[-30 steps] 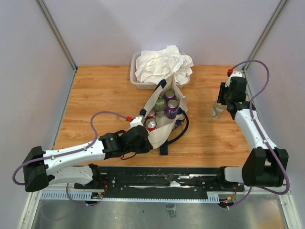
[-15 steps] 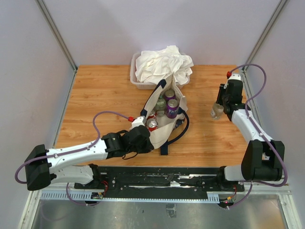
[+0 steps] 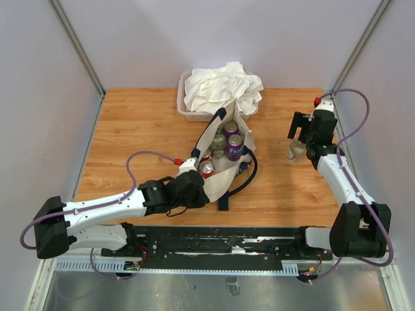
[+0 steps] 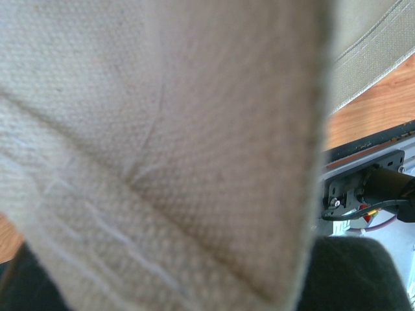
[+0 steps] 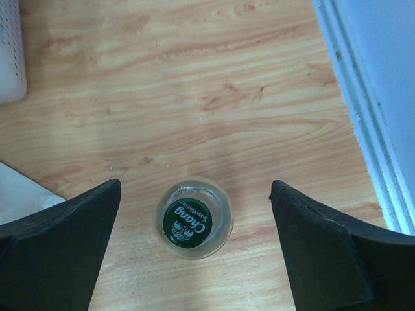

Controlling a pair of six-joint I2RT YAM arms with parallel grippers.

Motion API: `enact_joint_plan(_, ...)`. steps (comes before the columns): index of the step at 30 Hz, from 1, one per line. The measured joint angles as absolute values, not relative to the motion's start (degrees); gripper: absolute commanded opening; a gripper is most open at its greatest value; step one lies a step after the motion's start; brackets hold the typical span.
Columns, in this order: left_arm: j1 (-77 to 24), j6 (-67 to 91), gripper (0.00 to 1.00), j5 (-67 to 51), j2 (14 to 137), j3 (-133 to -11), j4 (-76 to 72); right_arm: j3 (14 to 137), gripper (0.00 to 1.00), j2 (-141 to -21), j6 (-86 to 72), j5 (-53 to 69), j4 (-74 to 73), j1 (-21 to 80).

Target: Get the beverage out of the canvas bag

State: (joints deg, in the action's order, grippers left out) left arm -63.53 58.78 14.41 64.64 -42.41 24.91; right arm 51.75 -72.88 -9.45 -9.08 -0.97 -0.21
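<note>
The cream canvas bag (image 3: 220, 178) lies open mid-table with navy straps. Inside it I see a purple can (image 3: 234, 148), a green bottle (image 3: 218, 141) and a red can (image 3: 206, 170). My left gripper (image 3: 197, 188) is shut on the canvas bag at its near edge; in the left wrist view the weave of the canvas bag (image 4: 162, 149) fills the frame and hides the fingertips. A clear glass beverage bottle (image 3: 295, 153) with a green cap (image 5: 184, 222) stands upright on the table at the right. My right gripper (image 5: 196, 194) hangs open above it, fingers well clear of the glass.
A clear tub of white cloth (image 3: 222, 89) stands behind the bag; its corner (image 5: 9, 55) shows in the right wrist view. The table's right edge and wall rail (image 5: 360, 123) run close to the bottle. A navy strap (image 3: 250, 173) loops onto the wood right of the bag.
My right gripper has opened and let go of the glass bottle, which now stands free on the table. The left arm has kept its hold on the bag.
</note>
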Motion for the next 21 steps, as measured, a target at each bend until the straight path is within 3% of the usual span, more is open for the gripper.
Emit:
enact_joint_plan(7, -63.53, 58.78, 0.0, 14.37, 64.55, -42.41, 24.91, 67.99, 0.77, -66.48, -8.47, -13.5, -12.05, 9.43)
enact_joint_plan(12, -63.53, 58.89, 0.0, 14.28, 64.31, -42.41, 24.91, 83.72, 0.7, -66.39, -8.25, -9.32, -20.75, 19.07)
enact_joint_plan(16, -63.51, 59.2, 0.0, 14.28, 63.42, -42.37, 24.93, 92.31, 0.7, -69.84, -8.58, -6.83, -27.92, 26.48)
enact_joint_plan(21, -63.53, 59.64, 0.0, 14.28, 62.41, -42.3, 24.95, 93.71, 0.72, -77.28, -7.31, -7.75, -35.55, 40.6)
